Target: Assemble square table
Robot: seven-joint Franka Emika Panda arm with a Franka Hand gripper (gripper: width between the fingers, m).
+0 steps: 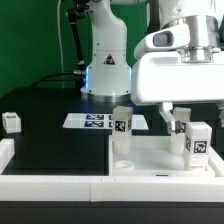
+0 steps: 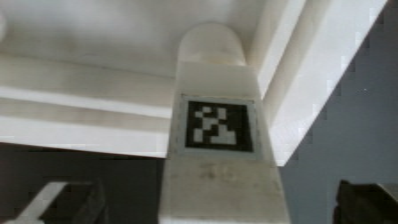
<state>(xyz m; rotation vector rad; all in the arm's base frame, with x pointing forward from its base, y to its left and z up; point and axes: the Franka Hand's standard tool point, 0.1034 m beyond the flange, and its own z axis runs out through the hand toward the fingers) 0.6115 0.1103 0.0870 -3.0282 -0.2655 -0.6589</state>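
The square table's white slab (image 1: 150, 158) lies hollow face up at the front of the exterior view's right. Tagged white legs stand on it at the back left corner (image 1: 121, 125) and the front right (image 1: 197, 141). My gripper (image 1: 175, 116) hangs over the slab's back right corner. In the wrist view a tagged leg (image 2: 221, 120) stands upright in a rimmed corner of the slab (image 2: 89, 90). My gripper (image 2: 210, 205) is open around it. A dark gap shows between the leg and each of the fingers (image 2: 45, 205). Another loose leg (image 1: 11, 122) lies on the black worktop far to the exterior view's left.
The marker board (image 1: 98, 121) lies flat behind the slab. The robot base (image 1: 105, 65) stands at the back. A low white wall (image 1: 50, 185) edges the worktop along the front and the exterior view's left.
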